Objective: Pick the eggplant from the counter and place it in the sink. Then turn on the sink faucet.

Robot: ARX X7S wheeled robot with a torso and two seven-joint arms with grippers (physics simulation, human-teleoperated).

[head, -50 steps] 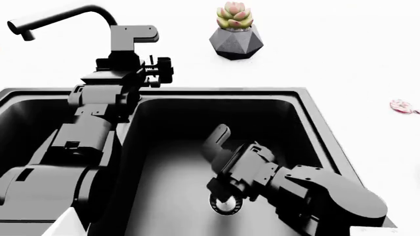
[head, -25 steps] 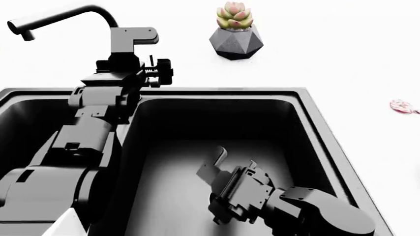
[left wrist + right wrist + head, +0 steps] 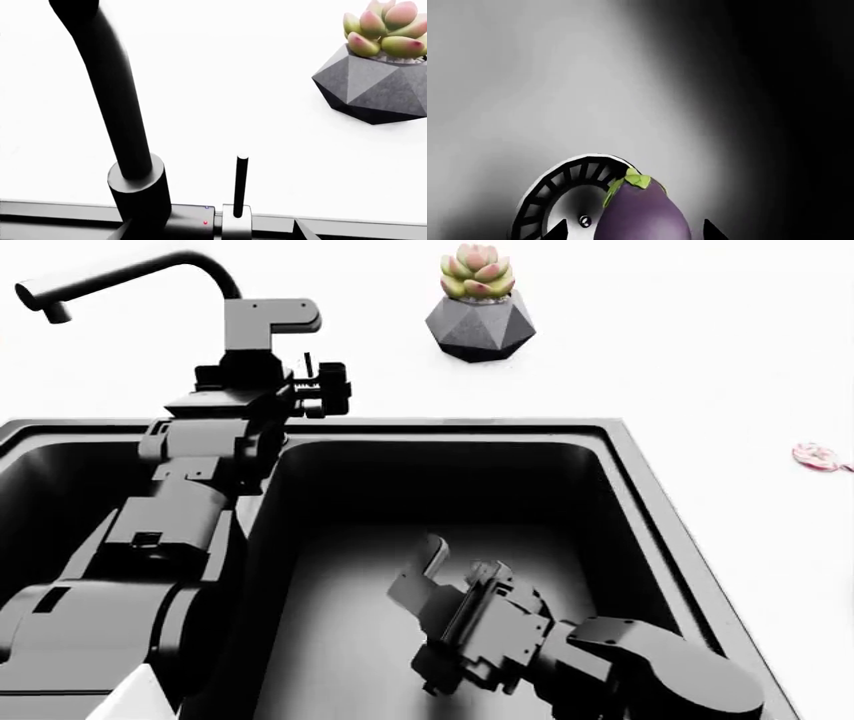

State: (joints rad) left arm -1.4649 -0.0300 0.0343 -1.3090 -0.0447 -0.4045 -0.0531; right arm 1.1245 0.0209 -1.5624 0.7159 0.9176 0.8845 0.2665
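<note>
Right wrist view: we see the eggplant (image 3: 642,212) lying on the floor of the sink (image 3: 527,75), partly overlapping the round metal drain strainer (image 3: 564,190). Its long axis runs away from the camera, with the green calyx end pointing away from the right gripper and the broad rounded body nearest the lens. The skin is smooth, glossy, dull purple; the small leafy cap is yellow-green. Two dark fingertips (image 3: 557,231) show on either side of the eggplant at the picture's edge, with a gap visible between each tip and the fruit, so we record the right gripper as spread apart and not clasping it.

Head view: the right gripper (image 3: 434,615) is low inside the right basin of the sink (image 3: 627,455), tilted, its fingers apart; the eggplant itself is hidden behind it here. The left gripper (image 3: 320,388) is up at the back rim, just beside the base of the sink faucet (image 3: 147,270). We cannot tell whether its fingers are spread or closed.

Left wrist view: the faucet neck (image 3: 110,95) rises from its collar, and the thin lever (image 3: 240,185) stands upright beside it. A succulent in a faceted grey pot (image 3: 380,82) sits on the white counter (image 3: 220,75) behind.
</note>
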